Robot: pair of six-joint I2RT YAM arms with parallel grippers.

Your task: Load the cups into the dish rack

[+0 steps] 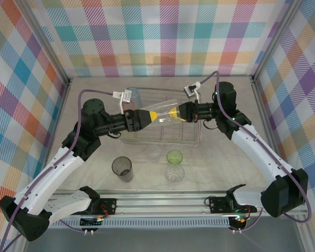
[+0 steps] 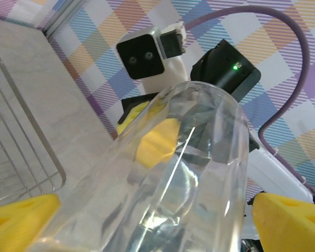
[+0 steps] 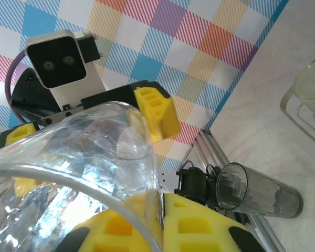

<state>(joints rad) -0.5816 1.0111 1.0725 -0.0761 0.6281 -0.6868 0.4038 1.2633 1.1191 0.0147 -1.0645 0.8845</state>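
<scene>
A clear cup (image 1: 165,113) hangs on its side above the dish rack (image 1: 194,140), held between both arms. My right gripper (image 1: 179,113) is shut on its rim, with the yellow pads (image 3: 220,226) pinching the wall of the clear cup (image 3: 68,173). My left gripper (image 1: 155,115) stands open around the other end. Its yellow fingertips (image 2: 21,218) lie wide on either side of the clear cup (image 2: 189,173); whether they touch it I cannot tell. A bluish cup (image 1: 134,97) stands at the rack's far left.
On the table in front of the rack stand a smoky grey cup (image 1: 122,169) and a yellow-green cup (image 1: 174,156) with a clear cup (image 1: 174,174) beside it. The grey cup (image 3: 257,197) lies low in the right wrist view. Rack wires (image 2: 21,147) pass under the left gripper.
</scene>
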